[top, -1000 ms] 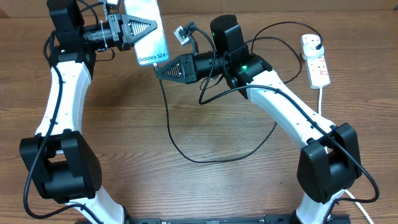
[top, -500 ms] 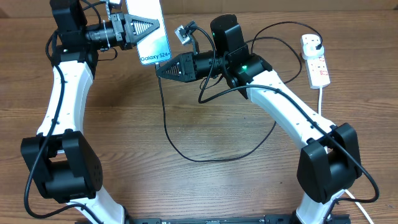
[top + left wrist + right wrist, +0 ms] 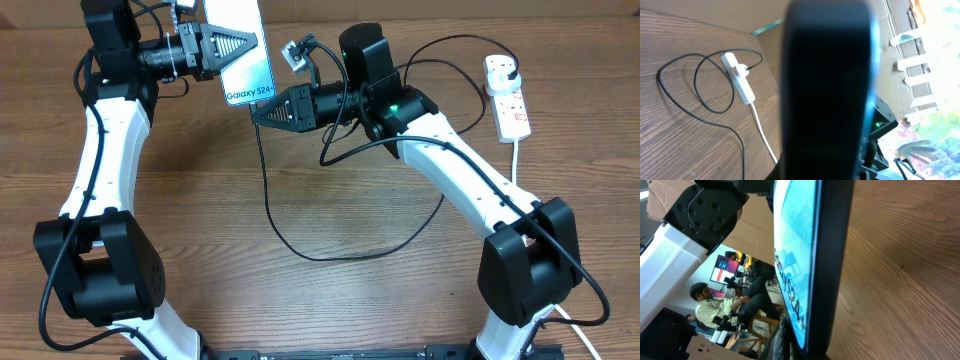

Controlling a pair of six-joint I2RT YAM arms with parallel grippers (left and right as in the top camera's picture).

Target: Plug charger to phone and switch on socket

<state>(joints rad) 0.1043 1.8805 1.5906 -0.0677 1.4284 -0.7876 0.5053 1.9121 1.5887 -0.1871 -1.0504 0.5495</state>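
The step in hand seemed to be the pushing of the connector into the phone. The left gripper (image 3: 245,42) was clamped on the phone (image 3: 250,78) and held it in the air above the far side of the wooden table (image 3: 350,300), with the lit screen upward and the end with the dark text toward the right gripper (image 3: 258,113). The fingers of that gripper met in a point and the charger (image 3: 265,195) hung from this point, so I judged they were closed on its connector end. The tip itself was too small to see. It stood just beside the lower end of the phone, and I could not tell if it touched. To do this well, the right arm should line the tip with the long axis of the phone and push slowly and straight, while the left arm holds firm. A tilted tip could scrape the port or slip on the smooth frame. The phone was a slim rigid slab with glossy cyan glass and dark edges. The cable was thin, black and limp. It lay in a wide loop over the grained wood and ran to the socket (image 3: 505,100), a hard white plastic strip with red marks at the far right. A white plug sat in it and a thick white cord (image 3: 516,150) left it.
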